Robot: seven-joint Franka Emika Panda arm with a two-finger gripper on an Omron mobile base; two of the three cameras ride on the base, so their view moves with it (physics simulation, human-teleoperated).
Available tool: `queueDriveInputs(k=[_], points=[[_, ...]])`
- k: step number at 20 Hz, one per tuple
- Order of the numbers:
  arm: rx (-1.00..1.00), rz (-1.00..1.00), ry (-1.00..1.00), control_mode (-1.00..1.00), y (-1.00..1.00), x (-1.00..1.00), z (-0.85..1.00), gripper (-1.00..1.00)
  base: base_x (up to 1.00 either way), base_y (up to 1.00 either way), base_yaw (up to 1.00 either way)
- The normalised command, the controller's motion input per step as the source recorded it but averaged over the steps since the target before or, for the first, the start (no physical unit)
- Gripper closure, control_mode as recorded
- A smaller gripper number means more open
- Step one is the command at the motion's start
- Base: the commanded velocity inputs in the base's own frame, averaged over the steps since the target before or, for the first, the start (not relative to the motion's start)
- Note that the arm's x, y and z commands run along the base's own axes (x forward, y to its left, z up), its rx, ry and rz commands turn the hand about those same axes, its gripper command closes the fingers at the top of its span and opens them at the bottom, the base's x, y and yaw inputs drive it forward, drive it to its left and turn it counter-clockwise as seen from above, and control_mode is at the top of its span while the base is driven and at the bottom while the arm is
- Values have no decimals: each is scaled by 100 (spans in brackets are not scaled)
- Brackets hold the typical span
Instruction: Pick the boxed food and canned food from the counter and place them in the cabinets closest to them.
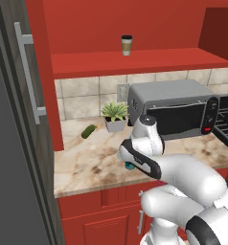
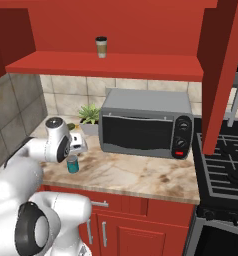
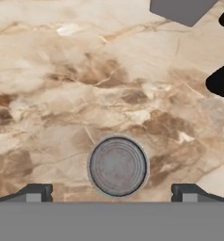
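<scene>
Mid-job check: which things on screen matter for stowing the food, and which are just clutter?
Job:
- canned food, upright on the counter, below the open fingers
- cabinets, open red shelf

Lying about:
- toaster oven
- potted plant
- paper cup on the shelf
- green vegetable
- stove

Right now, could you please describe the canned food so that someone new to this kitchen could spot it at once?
Find the grey toaster oven on the counter; left of it, near the front edge, stands the canned food, directly below the open gripper. It is a squat teal cylinder with a silvery lid, unlike the tan paper cup up on the red shelf.
</scene>
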Motion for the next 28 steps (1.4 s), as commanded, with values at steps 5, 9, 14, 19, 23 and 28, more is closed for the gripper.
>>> queueDriveInputs(k=[5,9,14,19,23,28], points=[[0,0,0,-100,0,17,-22,-100,0,0,0],[0,0,0,-100,3,12,-20,100,0,0,0],[0,0,0,-100,12,10,-16,100,0,0,0],[0,0,0,-100,0,0,-4,100,0,0,0],[0,0,0,-100,0,0,0,100,0,0,0],[0,0,0,-100,0,0,0,100,0,0,0]])
